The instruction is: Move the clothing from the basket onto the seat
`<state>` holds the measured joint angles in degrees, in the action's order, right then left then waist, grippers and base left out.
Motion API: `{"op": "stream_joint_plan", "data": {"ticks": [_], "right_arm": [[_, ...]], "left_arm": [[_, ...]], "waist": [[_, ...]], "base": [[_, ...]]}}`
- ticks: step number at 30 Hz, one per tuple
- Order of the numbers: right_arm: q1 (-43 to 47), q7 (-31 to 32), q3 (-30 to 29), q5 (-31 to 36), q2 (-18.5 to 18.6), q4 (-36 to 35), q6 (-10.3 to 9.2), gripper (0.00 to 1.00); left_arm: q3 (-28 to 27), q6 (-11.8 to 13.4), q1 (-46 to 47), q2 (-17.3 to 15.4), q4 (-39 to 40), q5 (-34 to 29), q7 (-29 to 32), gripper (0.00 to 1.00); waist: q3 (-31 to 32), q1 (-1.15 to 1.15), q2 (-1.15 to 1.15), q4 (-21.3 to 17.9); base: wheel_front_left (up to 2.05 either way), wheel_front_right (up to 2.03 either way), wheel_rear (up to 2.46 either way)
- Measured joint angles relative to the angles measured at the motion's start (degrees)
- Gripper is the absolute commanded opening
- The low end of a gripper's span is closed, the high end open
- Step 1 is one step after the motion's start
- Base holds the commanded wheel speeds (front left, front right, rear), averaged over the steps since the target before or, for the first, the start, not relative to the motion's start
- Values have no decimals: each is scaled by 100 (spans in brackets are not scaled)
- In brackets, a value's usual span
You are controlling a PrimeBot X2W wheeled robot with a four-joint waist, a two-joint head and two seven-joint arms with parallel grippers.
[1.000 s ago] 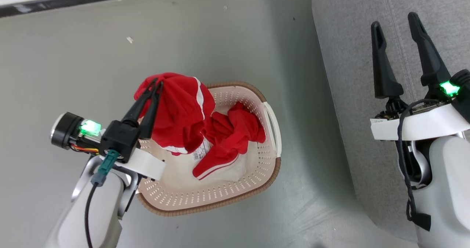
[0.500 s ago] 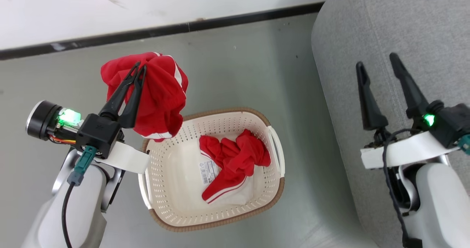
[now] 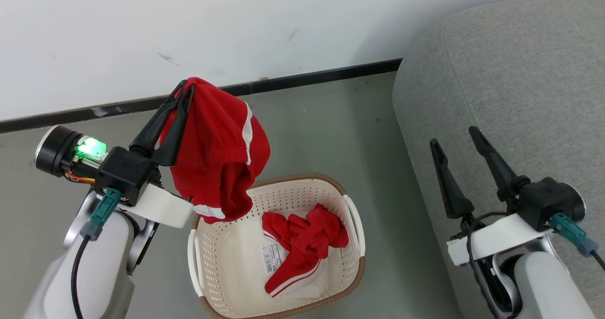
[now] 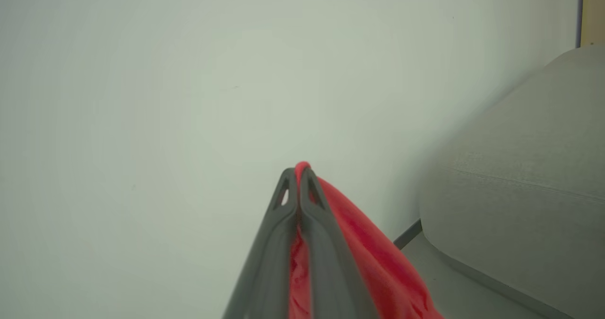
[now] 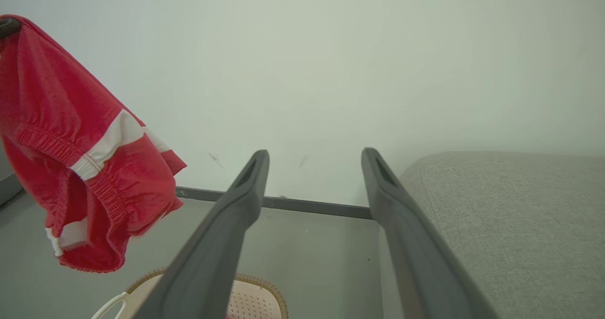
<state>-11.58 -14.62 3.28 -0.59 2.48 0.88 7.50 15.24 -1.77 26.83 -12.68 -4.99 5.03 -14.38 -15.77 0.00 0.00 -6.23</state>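
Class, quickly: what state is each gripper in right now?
Left gripper: shut on a red garment hanging above the basket.
Right gripper: open, holding nothing.

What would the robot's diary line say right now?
left tool: shut on red garment, held above basket | right tool: open, empty | second garment: in basket

The sticker (image 3: pixel 273 257) in the basket (image 3: pixel 302 197) seems too small to read.

My left gripper (image 3: pixel 186 87) and right gripper (image 3: pixel 452 136) each have two long, tapering black fingers (image 3: pixel 448 186). Beside my square black left wrist block (image 3: pixel 124 171) glows a green light (image 3: pixel 90 147); below it, a white collar (image 3: pixel 158 205), teal plug (image 3: pixel 101 210), black cable (image 3: pixel 73 271).
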Motion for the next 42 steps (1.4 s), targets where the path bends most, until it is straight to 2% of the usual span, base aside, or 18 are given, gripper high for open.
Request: {"op": "stream_joint_plan", "data": {"ticks": [11,26,34,42], "right_arm": [[444,0,455,-40,12,187,0,100],[396,0,2024,-308,302,650,0,100],[-32,0,2715,-708,271,995,0,100],[-397,0,3373,-736,258,1497,1,100]], "left_arm": [[127,-125,-119,33,127,159,198,0],[626,-300,-292,233,553,247,631,0],[862,-348,-302,344,814,255,873,0],[1083,-350,-436,415,1002,302,1127,0]], "waist": [[633,0,0,-33],[1353,0,0,70],[1578,0,0,244],[1721,0,0,456]], "base": [[0,0,0],[0,0,0],[0,0,0],[0,0,0]]}}
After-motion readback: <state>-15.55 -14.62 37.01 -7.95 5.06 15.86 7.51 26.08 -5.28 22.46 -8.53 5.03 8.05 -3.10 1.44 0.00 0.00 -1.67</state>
